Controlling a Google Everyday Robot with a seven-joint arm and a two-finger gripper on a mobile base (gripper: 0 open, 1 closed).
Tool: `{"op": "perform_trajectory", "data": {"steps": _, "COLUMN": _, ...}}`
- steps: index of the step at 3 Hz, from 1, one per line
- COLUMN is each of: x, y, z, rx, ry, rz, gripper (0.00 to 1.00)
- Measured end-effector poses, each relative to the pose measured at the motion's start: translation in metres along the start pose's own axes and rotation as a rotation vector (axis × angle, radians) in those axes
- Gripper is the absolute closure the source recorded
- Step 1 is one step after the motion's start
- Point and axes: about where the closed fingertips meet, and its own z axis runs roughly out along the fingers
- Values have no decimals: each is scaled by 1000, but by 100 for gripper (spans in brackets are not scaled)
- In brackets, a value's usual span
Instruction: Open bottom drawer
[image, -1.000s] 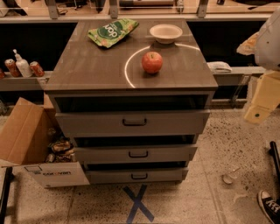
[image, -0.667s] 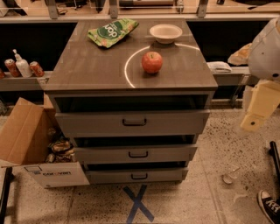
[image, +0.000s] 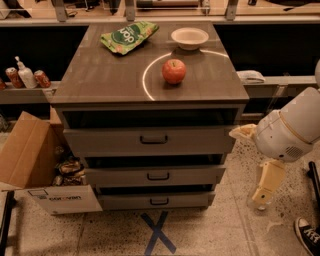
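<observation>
The bottom drawer (image: 125, 201) is the lowest and shortest of three grey drawer fronts in the cabinet, just above the floor. Its small black bar handle (image: 159, 201) sits at its middle. Its front lines up with the drawer fronts above, with a dark gap over it. My gripper (image: 265, 192) hangs down, cream-coloured, under a white rounded arm joint (image: 287, 135), to the right of the cabinet and apart from it, at about the height of the middle and bottom drawers.
On the cabinet top (image: 100, 75) lie a red apple (image: 173, 71), a white bowl (image: 189, 37) and a green chip bag (image: 129, 35). An open cardboard box (image: 45, 175) stands at the left. A blue tape X (image: 157, 232) marks the floor. A shoe (image: 307, 235) shows at the bottom right.
My arm and gripper have moved down and left, from beside the cabinet top to beside the lower drawers. The drawers have not moved.
</observation>
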Motion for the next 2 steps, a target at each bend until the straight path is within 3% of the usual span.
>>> {"op": "perform_trajectory", "data": {"steps": 1, "x": 1, "y": 0, "z": 3, "rx": -5, "ry": -2, "rz": -4, "gripper": 0}}
{"op": "perform_trajectory", "data": {"steps": 2, "x": 21, "y": -1, "z": 45, "rx": -87, "ry": -38, "rz": -59, "gripper": 0}}
